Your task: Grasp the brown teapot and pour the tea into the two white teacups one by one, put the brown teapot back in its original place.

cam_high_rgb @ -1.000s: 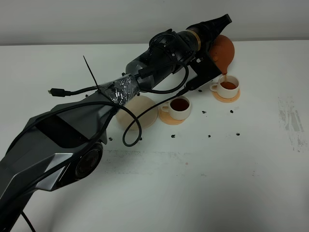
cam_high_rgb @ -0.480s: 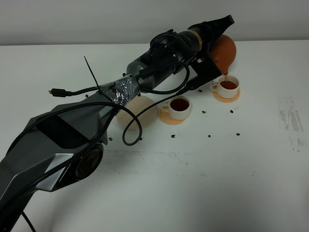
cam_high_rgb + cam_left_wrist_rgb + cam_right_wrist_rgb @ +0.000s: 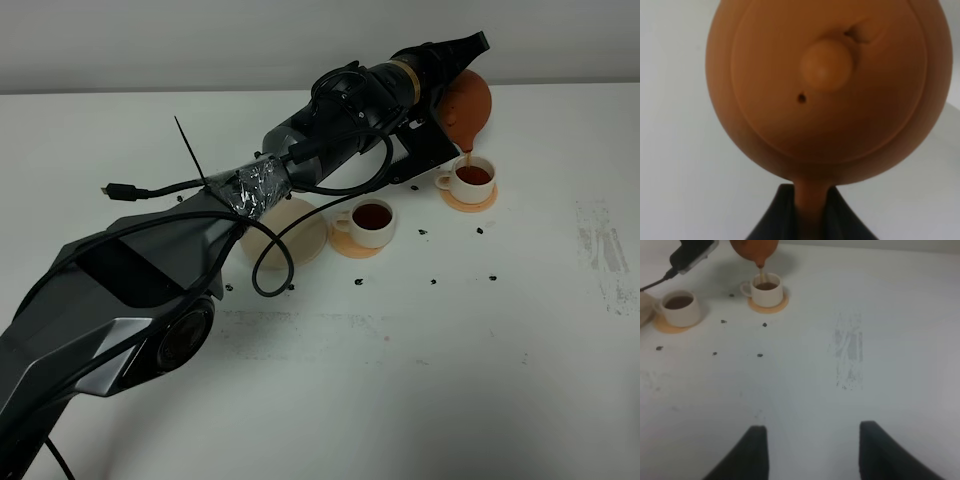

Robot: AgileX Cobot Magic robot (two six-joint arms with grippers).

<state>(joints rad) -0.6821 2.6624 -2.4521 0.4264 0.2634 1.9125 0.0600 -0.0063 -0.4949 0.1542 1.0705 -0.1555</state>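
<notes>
My left gripper is shut on the handle of the brown teapot and holds it tilted, spout down, above the far white teacup. A thin stream of tea runs from the spout into that cup. The near white teacup holds dark tea and stands on its orange coaster. The pale beige saucer lies bare, partly under the arm. The left wrist view shows the teapot's lid and knob close up, with the handle between the fingers. My right gripper is open and empty, and out of the exterior view.
Small dark specks dot the white table around the cups. A grey smudge marks the table at the right. A black cable loops down from the left arm over the saucer.
The teapot has risen slightly and shifted a little to the right while tea keeps streaming into the far cup. The right gripper has not visibly moved.
</notes>
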